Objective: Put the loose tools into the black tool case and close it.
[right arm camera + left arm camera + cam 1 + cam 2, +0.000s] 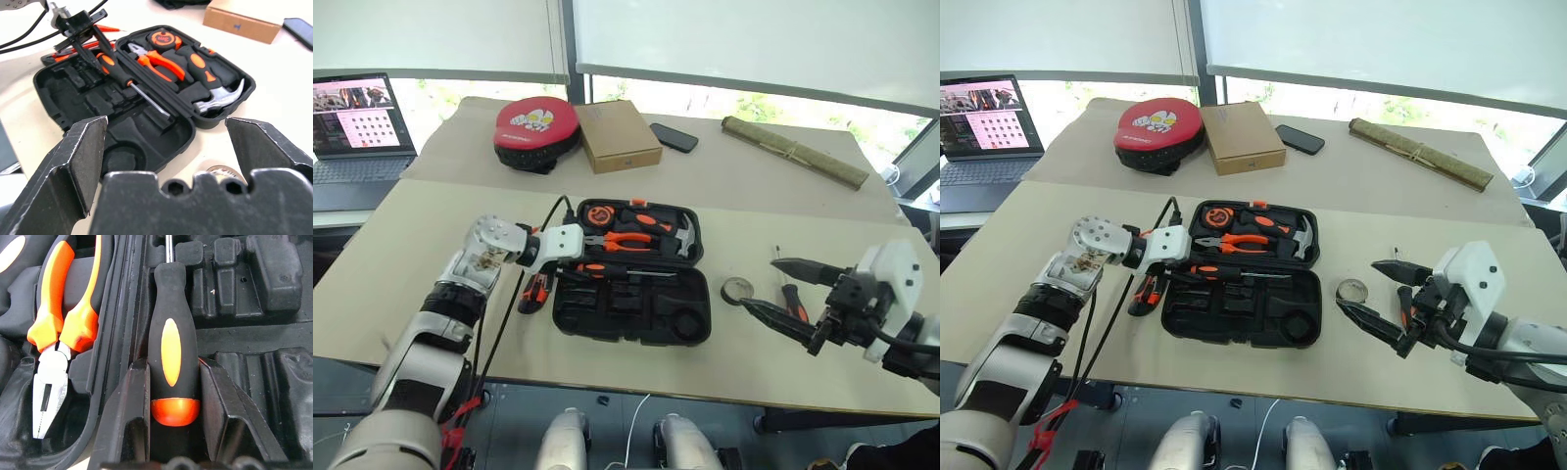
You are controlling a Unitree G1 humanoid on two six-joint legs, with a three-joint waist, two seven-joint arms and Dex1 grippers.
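Observation:
The black tool case lies open mid-table. Its far half holds pliers, a hammer and a tape measure. My left gripper is shut on the black-orange handle of a long screwdriver, which lies along the near half by the hinge. Just left of the case, another black-orange tool rests on the table, with a thin orange one beside it. My right gripper hangs open to the right of the case, with a second screwdriver on the table under it.
A small round roll sits between the case and my right gripper. At the back are a red-and-black pad, a cardboard box, a phone and a rolled mat. A laptop stands far left.

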